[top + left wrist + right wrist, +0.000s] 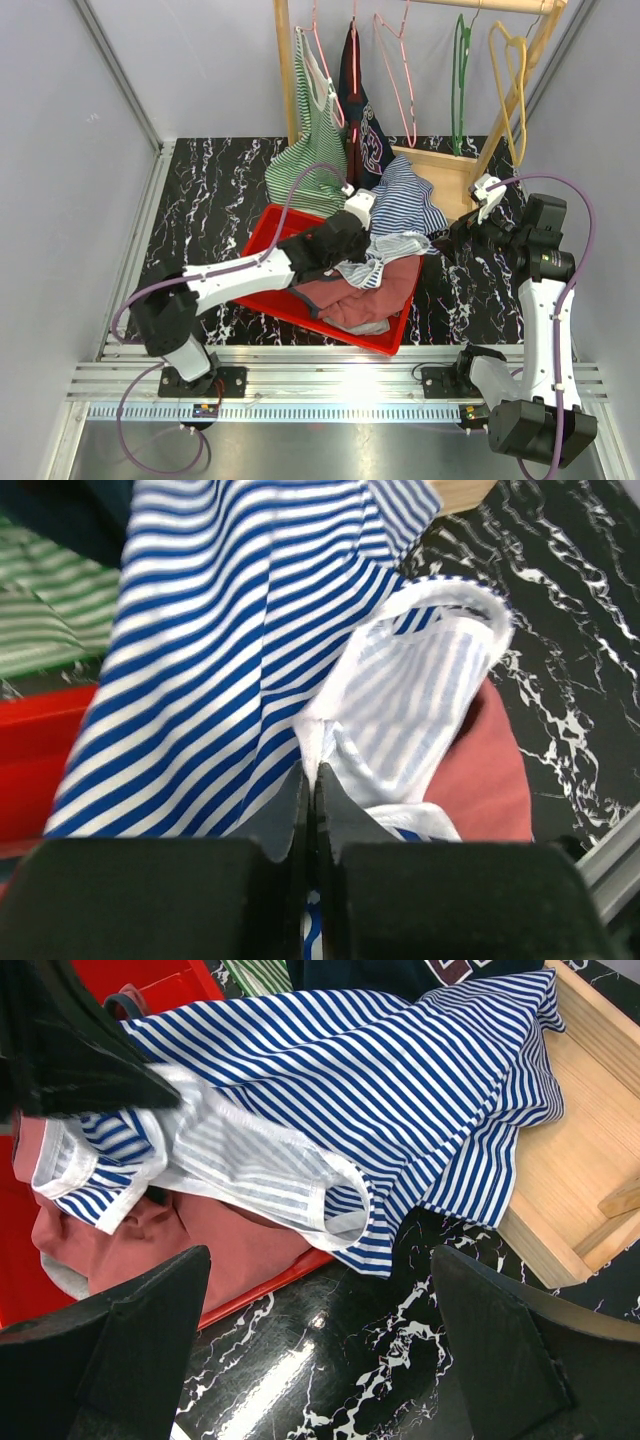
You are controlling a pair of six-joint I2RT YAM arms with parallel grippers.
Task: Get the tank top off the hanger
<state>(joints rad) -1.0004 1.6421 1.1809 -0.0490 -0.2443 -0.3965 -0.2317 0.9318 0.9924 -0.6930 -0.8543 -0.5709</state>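
The blue-and-white striped tank top (405, 205) lies off the hangers, draped over the red tray (300, 310) and the wooden rack base (440, 170). My left gripper (358, 240) is shut on its white-edged hem, seen close in the left wrist view (310, 780) with the striped cloth (230, 630) spreading away from the fingers. My right gripper (455, 235) is open and empty over the black marble beside the tray's right corner. In the right wrist view (320, 1330) the tank top (380, 1070) lies just beyond the fingers, with the left gripper (70, 1050) at the top left.
A maroon garment (360, 290) fills the tray under the tank top. A green striped top (310, 150) and a navy top (362, 130) hang on the rack. Empty pink (395, 60), green (460, 80) and yellow (512, 80) hangers hang to the right.
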